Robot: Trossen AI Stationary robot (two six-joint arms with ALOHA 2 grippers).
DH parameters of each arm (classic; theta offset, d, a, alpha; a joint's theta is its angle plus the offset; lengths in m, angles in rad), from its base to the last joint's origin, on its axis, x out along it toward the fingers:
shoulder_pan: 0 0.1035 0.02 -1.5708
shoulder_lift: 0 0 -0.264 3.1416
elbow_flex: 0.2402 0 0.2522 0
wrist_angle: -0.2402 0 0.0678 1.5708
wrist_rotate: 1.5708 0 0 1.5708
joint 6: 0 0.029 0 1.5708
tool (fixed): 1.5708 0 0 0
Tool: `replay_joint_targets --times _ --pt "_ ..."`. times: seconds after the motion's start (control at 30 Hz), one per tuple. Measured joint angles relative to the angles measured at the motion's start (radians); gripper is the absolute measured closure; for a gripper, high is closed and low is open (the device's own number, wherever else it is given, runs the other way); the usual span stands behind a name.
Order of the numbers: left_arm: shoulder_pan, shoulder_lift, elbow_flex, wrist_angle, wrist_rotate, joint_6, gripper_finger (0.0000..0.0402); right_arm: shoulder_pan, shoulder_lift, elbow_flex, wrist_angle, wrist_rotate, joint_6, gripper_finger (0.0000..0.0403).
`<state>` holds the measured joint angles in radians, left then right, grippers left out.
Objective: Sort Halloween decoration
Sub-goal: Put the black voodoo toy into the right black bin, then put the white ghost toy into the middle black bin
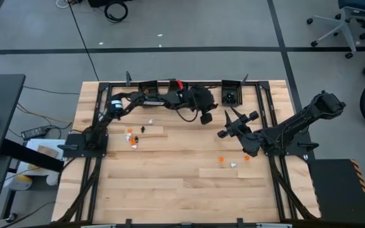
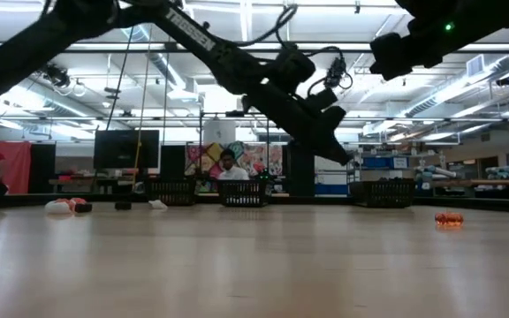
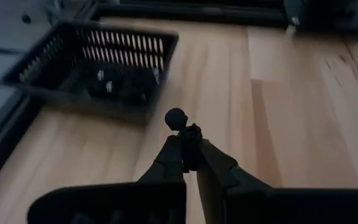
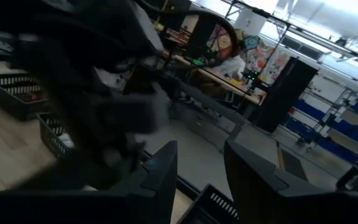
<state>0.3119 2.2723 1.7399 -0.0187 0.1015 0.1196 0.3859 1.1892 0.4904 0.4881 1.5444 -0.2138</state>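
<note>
1. Clearly, the left gripper (image 3: pixel 185 140) has its fingers pinched on a black trinket (image 3: pixel 176 117), near a bin (image 3: pixel 92 62).
2. Right gripper (image 4: pixel 199 163): fingers part open, holding nothing visible.
3. Other trinkets (image 1: pixel 132 137) on the tabletop (image 1: pixel 170 190) look too small to identify.

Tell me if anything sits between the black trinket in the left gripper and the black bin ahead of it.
Nothing visible does. The left gripper is shut on a small black trinket, and in the left wrist view only bare wood table lies between it and the black bin. The right gripper waits off to the side.
</note>
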Motion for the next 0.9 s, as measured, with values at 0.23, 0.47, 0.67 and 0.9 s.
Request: replay_joint_targets --times 0.23,0.47,0.67,0.9 --pt "0.016 0.157 0.219 0.015 -0.001 -0.023 0.0390 0.019 0.000 0.000 0.035 0.000 -0.041 0.0266" --pt "0.048 0.279 0.386 0.014 -0.002 -0.057 0.0390 0.019 0.000 0.000 0.035 0.000 -0.044 0.0266" --pt "0.057 0.315 0.421 0.015 -0.002 -0.055 0.0373 0.019 0.000 0.000 0.030 0.004 -0.042 0.0266" --pt "0.043 0.315 0.421 0.067 0.027 -0.033 0.0262 0.018 0.000 0.000 0.028 0.006 -0.040 0.0266"
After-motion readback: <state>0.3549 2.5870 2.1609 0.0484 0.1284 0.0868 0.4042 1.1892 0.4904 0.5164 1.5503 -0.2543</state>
